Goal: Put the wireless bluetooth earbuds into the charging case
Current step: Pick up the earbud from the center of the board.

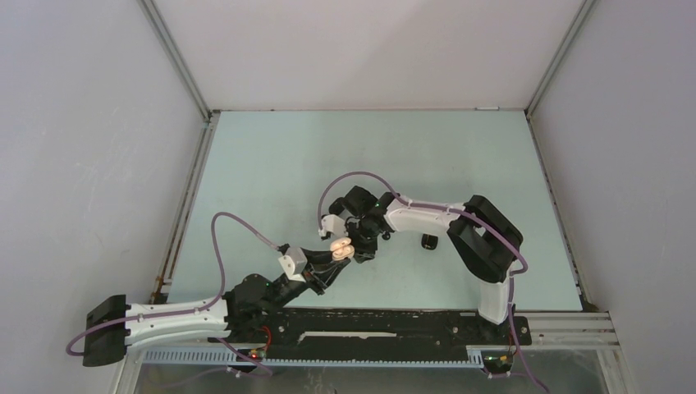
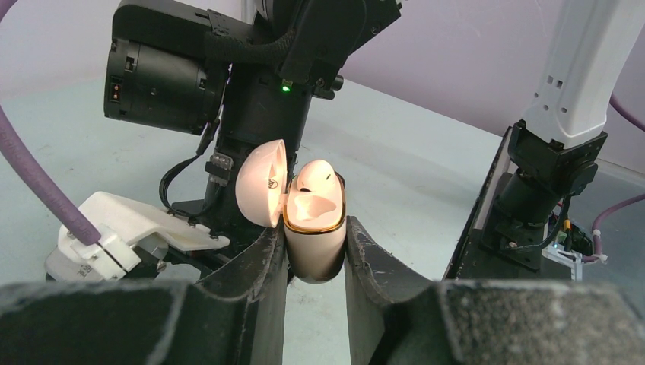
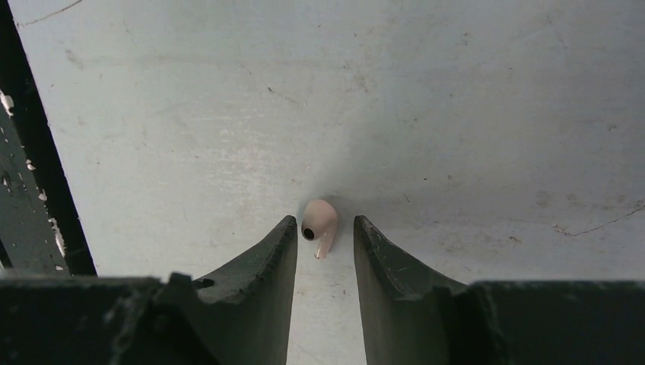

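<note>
My left gripper [image 2: 316, 225] is shut on the base of a cream charging case [image 2: 313, 255] with a gold rim, holding it upright above the table. Its lid [image 2: 262, 182] is swung open to the left. One whitish earbud [image 2: 313, 176] sits in the case; the other socket shows empty. The case also shows in the top view [image 1: 339, 246]. My right gripper [image 3: 324, 220] is open and points down at the table. A second whitish earbud [image 3: 319, 220] lies on the table between its fingertips, with a small gap on each side.
A small black object [image 1: 429, 241] lies on the table right of the right wrist. The right arm's wrist [image 2: 258, 91] hangs close behind the held case. The right arm's base [image 1: 492, 271] stands at the near right.
</note>
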You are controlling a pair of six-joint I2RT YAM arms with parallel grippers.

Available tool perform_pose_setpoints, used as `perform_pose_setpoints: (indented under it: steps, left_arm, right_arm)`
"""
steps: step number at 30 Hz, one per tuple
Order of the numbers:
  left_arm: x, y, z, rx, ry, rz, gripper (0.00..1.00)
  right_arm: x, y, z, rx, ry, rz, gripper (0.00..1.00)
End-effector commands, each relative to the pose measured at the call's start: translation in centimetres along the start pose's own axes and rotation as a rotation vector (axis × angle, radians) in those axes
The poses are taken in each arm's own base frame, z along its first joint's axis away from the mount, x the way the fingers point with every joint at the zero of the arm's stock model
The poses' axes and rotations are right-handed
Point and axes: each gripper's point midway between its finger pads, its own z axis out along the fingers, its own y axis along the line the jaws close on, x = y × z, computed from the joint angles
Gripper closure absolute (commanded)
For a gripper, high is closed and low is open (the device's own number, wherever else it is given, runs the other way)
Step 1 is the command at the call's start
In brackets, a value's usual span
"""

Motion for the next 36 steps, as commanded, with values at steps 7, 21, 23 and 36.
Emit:
perform_pose_setpoints:
  steps: [7,21,23,36]
  left_arm:
    - [-1.9,-0.4,0.7,0.012,-0.046,-0.009,1.00]
    - [-1.8,-0.5,0.7,0.013,-0.044,-0.013,1.00]
    - [-1.7,-0.4,0.6,0.012,-0.045,-0.014,1.00]
    - [-1.6,-0.5,0.8,0.015,-0.040,-0.013,1.00]
  right_arm:
    - [0.3,0.0,0.9,0.051,0.046,0.018,0.64]
    - [1.5,0.2,2.2,0.064,0.136,0.053,0.64]
    - [1.6,0.2,2.2,0.063,0.144,0.054,0.67]
    - [2.6,0.5,1.7,0.081,0.204,0.064,0.69]
